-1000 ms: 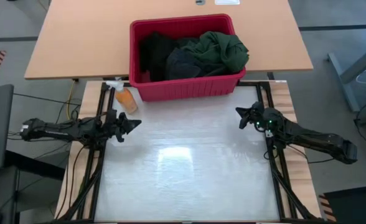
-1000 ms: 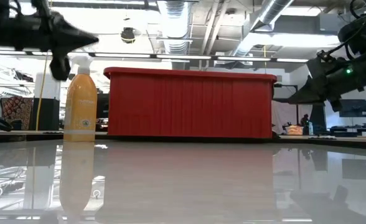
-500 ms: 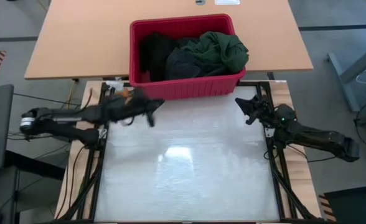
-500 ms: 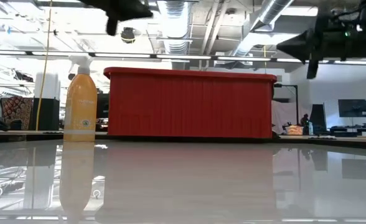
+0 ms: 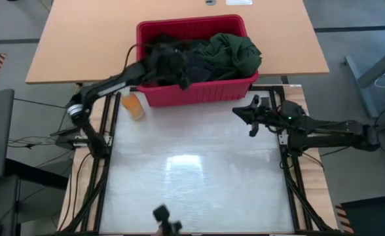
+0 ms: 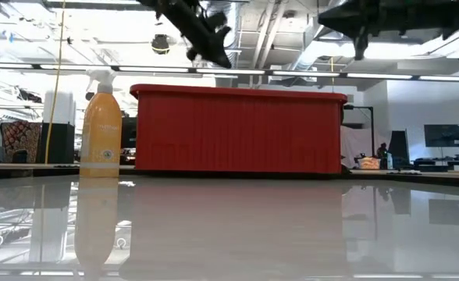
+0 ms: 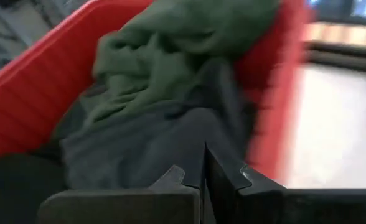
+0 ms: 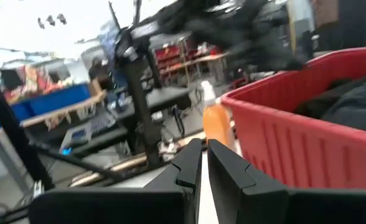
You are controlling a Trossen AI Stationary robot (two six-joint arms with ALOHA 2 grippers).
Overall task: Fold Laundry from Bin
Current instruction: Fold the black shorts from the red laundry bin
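A tan wooden tabletop [image 5: 81,39] fills the far half of the high view, and nearer the arms lies a pale, glossy work surface [image 5: 192,177].

The red bin [image 5: 196,92] stands at the near edge of the wooden top, its ribbed wall facing the work surface. In it lies the laundry [image 5: 205,56]: a dark green garment [image 5: 235,52] heaped at the right end, with black and near-black clothes beside it toward the left end. None of the laundry lies outside the bin.

The left arm [image 5: 101,92] reaches up from the left side of the table and over the bin's left end. The left gripper [image 5: 176,65] hangs above the dark clothes there; in the left wrist view its two fingers [image 7: 226,180] are pressed together with nothing between them, pointing at the dark and green cloth below.

The right arm [image 5: 330,134] lies along the right side of the work surface. The right gripper [image 5: 245,115] is just in front of the bin's right corner, over the glossy surface, its fingers [image 8: 233,168] nearly together with a thin gap and holding nothing.

A small orange spray bottle [image 5: 133,105] stands just beside the bin's left front corner.
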